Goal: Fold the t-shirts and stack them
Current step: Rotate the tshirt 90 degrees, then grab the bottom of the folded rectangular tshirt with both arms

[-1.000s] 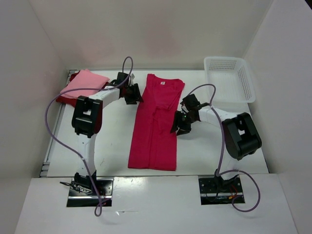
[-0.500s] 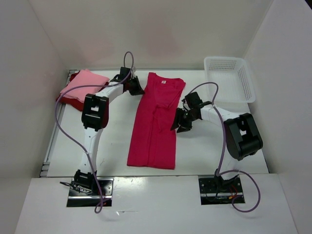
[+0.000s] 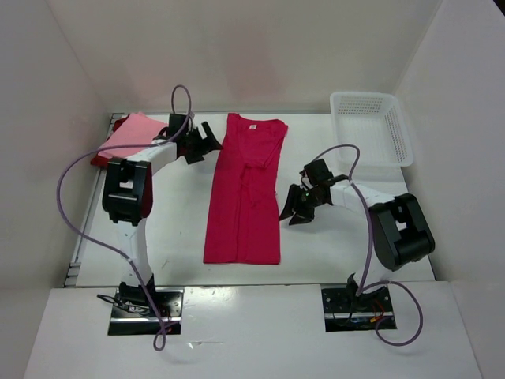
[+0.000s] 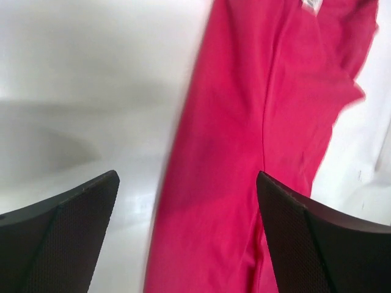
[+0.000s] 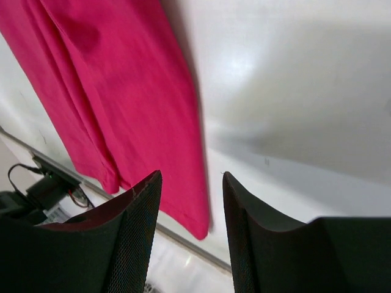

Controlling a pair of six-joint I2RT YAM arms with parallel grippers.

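1. Two pincers, both empty: the left pincer (image 3: pixel 205 142) gapes wide, the right pincer (image 3: pixel 294 215) stands partly open.
2. Between them lies the bright crimson cloth t-shirt (image 3: pixel 245 197), a long strip running near-to-far on the white tabletop (image 3: pixel 173 225). The left pincer sits farther, beside the collar end.
3. Far left, the light pink folded t-shirt (image 3: pixel 134 133) tops the dark red t-shirt (image 3: pixel 98 159), and the left arm partly hides both.

Left arm (image 3: pixel 126 189) stretches far forward, elbow high, wrist turned to the right; left gripper (image 3: pixel 203 140) has its jaws spread wide, gripping nothing. Right arm (image 3: pixel 398 229) is bent low, right gripper (image 3: pixel 295 208) angled down-left, jaws parted and empty.
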